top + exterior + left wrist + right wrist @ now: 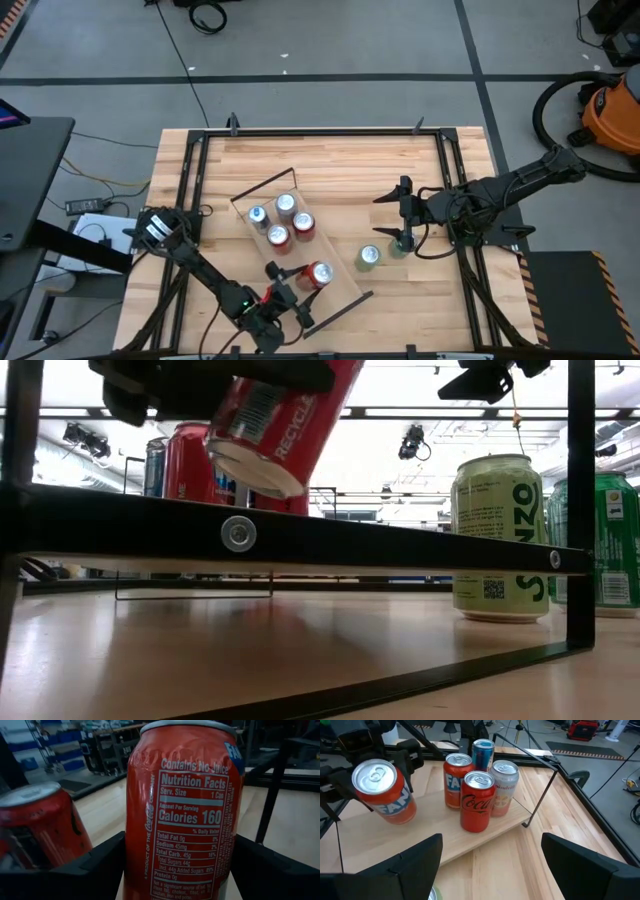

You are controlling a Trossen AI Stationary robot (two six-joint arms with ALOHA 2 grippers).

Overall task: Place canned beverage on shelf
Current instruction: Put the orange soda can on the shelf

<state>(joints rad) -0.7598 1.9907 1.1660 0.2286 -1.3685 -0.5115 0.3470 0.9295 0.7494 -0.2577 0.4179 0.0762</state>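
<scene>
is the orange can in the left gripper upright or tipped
Tipped: the orange can leans in the left gripper, its base lifted clear above the shelf.

Left gripper (291, 289): stood at the table's near edge, fingers clamped on a load. Right gripper (404, 222): hung right of centre, fingers parted, empty.

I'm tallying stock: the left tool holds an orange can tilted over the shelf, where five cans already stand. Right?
Not quite: four cans stand on the shelf, as the right wrist view shows. The left tool does hold the tilted orange can.
</scene>
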